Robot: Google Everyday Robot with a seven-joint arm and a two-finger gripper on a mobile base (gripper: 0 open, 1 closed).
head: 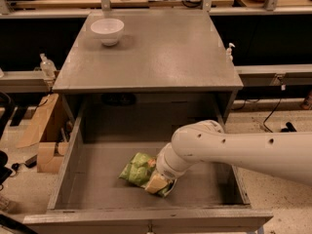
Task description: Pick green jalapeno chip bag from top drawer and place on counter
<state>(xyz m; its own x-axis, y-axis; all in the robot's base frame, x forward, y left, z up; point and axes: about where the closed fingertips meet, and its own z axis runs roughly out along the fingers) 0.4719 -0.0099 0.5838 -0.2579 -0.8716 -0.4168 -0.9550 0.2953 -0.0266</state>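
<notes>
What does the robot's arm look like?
The arm is a thick, smooth white tube with a rounded joint and small dark dots. No cables show. Its gripper, at the bag in the drawer, is mostly hidden behind the wrist.

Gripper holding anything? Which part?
Cannot tell. The gripper is at the right end of the green jalapeno chip bag, which lies on the top drawer floor.
</notes>
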